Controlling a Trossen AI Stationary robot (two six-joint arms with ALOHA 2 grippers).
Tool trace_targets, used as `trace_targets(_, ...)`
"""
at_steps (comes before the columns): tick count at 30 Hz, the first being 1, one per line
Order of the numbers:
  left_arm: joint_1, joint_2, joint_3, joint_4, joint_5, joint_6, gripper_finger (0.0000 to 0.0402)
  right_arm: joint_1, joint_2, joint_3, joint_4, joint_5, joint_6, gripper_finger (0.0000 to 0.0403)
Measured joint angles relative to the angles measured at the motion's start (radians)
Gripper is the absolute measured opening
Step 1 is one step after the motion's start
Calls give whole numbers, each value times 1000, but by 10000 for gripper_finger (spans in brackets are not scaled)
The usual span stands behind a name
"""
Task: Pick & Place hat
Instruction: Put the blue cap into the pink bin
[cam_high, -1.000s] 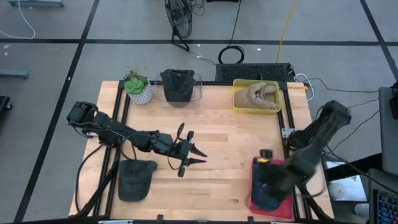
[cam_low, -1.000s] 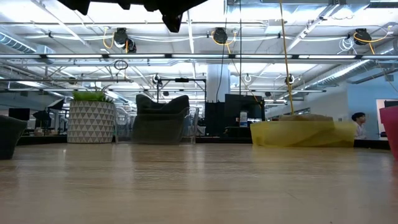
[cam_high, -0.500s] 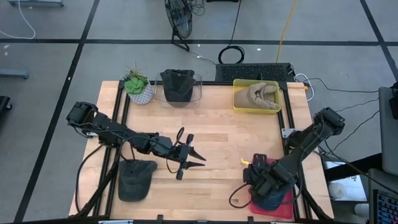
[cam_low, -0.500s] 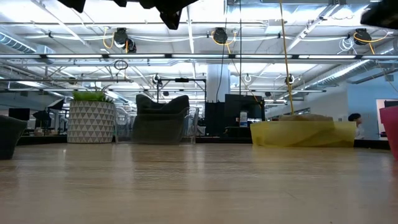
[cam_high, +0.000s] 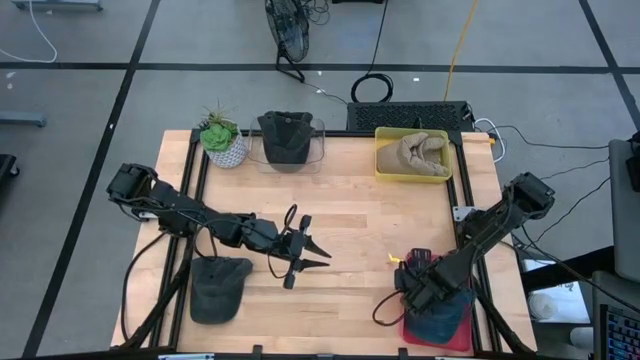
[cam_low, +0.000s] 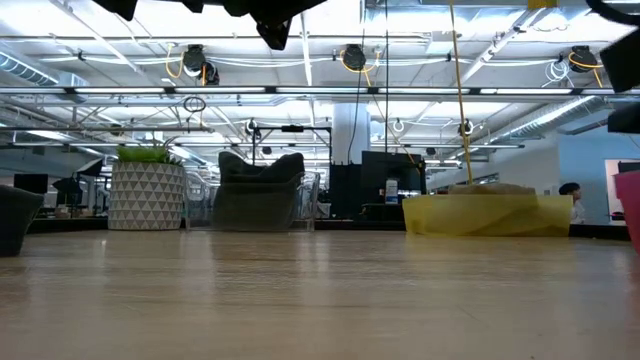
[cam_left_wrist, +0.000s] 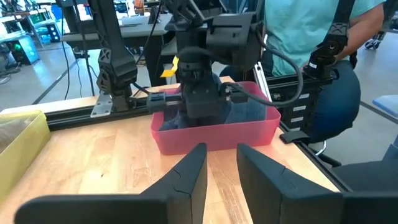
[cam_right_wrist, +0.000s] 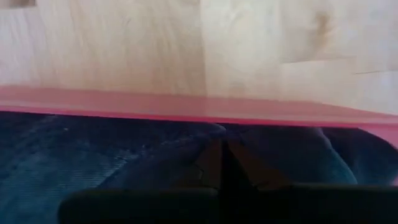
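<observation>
Wooden surface (cam_high: 360, 225) carried a red bin (cam_high: 457, 335) near its right front corner, holding a dark blue denim hat (cam_right_wrist: 74, 165). Right gripper (cam_right_wrist: 219, 163) was down inside, fingers pinched together on the fabric. Left gripper (cam_high: 318, 252) hovered mid-surface, fingers (cam_left_wrist: 186, 177) narrowly parted, empty. Only the left wrist view showed a person (cam_left_wrist: 311, 37) seated behind the bin.

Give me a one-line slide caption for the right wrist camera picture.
Right gripper shut on the blue hat inside the red bin.
</observation>
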Motion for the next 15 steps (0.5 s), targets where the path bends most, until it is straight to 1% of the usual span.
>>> trace_targets(5,1,0,0,0,0,3,97,-5,-30,7,-22,-6,9,1)
trace_targets(10,1,0,0,0,0,3,97,-5,-131,59,-38,58,-2,0)
trace_targets(12,1,0,0,-2,0,3,97,-4,-175,86,-69,74,13,0)
trace_targets(15,1,0,0,-6,0,2,97,11,-228,132,-161,66,79,0)
